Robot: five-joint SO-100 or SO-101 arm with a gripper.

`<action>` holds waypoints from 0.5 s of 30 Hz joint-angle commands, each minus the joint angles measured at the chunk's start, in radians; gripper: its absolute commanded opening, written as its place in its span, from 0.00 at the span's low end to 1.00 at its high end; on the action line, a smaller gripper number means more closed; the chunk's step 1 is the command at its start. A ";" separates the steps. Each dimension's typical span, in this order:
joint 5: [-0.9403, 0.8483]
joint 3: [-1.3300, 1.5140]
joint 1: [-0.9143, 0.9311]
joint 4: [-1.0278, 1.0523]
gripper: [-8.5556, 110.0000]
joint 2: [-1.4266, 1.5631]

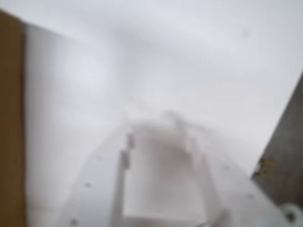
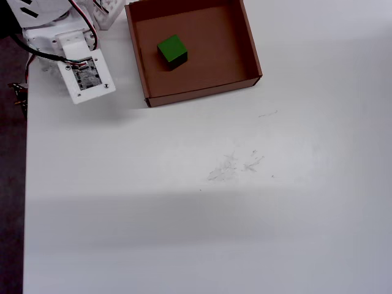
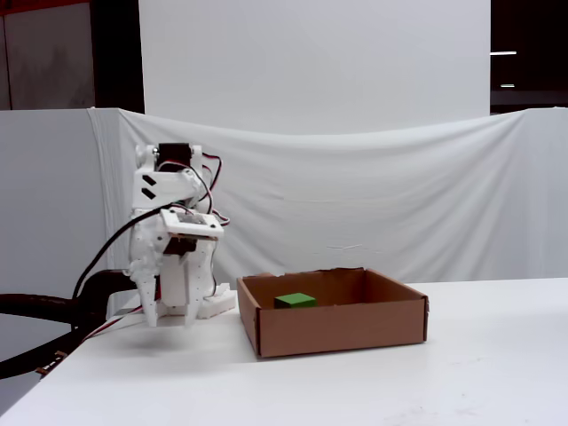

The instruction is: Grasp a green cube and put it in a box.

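- The box (image 3: 333,327), a low-walled brown cardboard tray, sits on the white surface (image 3: 461,373) a little right of the middle of the fixed view.
- The green cube (image 3: 295,301) rests inside the box, toward its left half; only its top shows above the near wall.
- The white arm (image 3: 169,240) stands folded at the left, just beside the box and not touching it.
- Its end effector (image 3: 169,318) points down, its tips close above the surface, with nothing between them; whether the fingers are parted is hard to tell.
- Red and black wires (image 3: 206,182) loop off the arm's upper joints.
- A thick black cable (image 3: 44,311) trails off to the left edge.
- A white cloth backdrop (image 3: 355,195) hangs behind.
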 commanded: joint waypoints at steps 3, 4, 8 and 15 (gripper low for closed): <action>-0.021 -0.006 -0.003 0.028 0.17 0.000; -0.021 -0.005 -0.003 0.029 0.16 0.000; 0.012 -0.005 -0.002 0.032 0.16 0.000; 0.014 -0.005 -0.002 0.032 0.16 0.000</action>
